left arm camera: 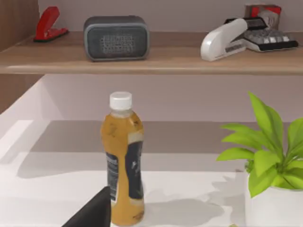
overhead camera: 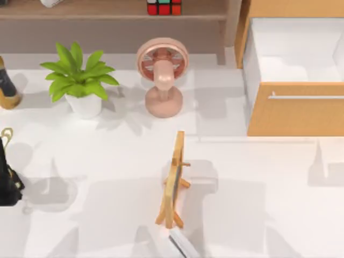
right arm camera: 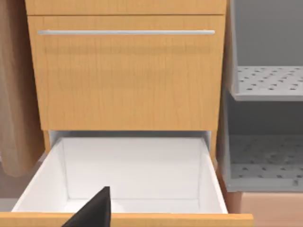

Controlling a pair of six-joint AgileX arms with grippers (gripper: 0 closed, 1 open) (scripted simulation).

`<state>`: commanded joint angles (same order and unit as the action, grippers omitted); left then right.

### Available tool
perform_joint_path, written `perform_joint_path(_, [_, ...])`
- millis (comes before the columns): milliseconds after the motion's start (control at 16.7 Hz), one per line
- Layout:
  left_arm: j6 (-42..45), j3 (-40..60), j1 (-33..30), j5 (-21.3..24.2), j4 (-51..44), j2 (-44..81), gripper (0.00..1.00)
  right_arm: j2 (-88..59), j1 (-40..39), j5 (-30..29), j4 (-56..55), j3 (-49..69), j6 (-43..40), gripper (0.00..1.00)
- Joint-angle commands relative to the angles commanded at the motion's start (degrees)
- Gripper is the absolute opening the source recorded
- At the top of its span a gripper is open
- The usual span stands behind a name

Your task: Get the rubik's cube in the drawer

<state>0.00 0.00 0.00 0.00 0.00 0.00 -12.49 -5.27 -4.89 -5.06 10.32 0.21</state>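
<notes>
At the left edge of the worktop [overhead camera: 107,177] stands a bottle [left arm camera: 122,158] of orange drink; its dark label carries writing too small to read. Next come a potted plant [overhead camera: 79,80] and a pink fan [overhead camera: 162,75]. Behind the fan, on the wooden shelf [overhead camera: 107,9], sits the rubik's cube [overhead camera: 164,6] — square to the shelf edge, red stickers facing the front; it has no long axis. A small wooden easel [overhead camera: 174,180] stands mid-worktop. At the right the drawer [overhead camera: 295,110] is pulled open, its long axis across the worktop, silver handle [overhead camera: 306,97] toward the front, white interior bare. Whether the fingers of either AgileX arm are released or clenched — I cannot tell.
</notes>
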Motion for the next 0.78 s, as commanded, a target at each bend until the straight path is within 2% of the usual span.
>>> perform_joint_path(240, [0.0,0.0,0.0,0.0,0.0,0.0,1.00,-20.0,-7.0,-7.2,-6.6,13.8,0.0,1.00])
perform_joint_path(780, [0.0,0.0,0.0,0.0,0.0,0.0,1.00,-80.1,-25.6,-26.1,-23.9,50.2,-0.2,1.00])
